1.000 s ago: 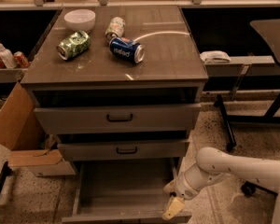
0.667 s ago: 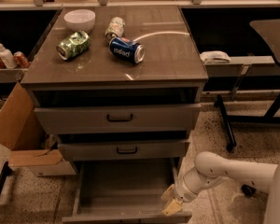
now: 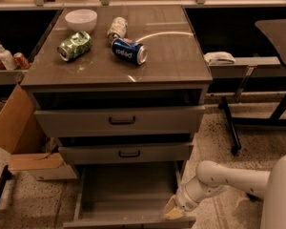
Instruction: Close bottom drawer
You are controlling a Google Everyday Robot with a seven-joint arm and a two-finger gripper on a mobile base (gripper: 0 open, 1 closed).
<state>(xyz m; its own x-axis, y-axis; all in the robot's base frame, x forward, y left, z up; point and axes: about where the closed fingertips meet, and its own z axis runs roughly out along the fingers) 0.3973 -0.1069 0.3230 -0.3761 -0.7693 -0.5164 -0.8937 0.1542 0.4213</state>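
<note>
The bottom drawer (image 3: 126,190) of the grey-brown cabinet is pulled far out, its deep boxy interior showing empty. Its low front panel (image 3: 133,221) runs along the bottom edge of the camera view; the handle is out of sight. My gripper (image 3: 172,211) hangs on the white arm coming in from the lower right. It sits at the drawer's front right corner, against the top of the front panel. The middle drawer (image 3: 126,152) and top drawer (image 3: 119,120) above are each pulled out a little.
On the cabinet top (image 3: 167,56) lie a green can (image 3: 75,45), a blue can (image 3: 128,50), a third can (image 3: 117,27) and a white bowl (image 3: 81,19). A cardboard box (image 3: 21,137) stands left of the cabinet. A chair base (image 3: 231,128) is on the right.
My gripper has moved down and slightly left, from beside the drawer's right wall to its front right corner. The drawers have not visibly moved.
</note>
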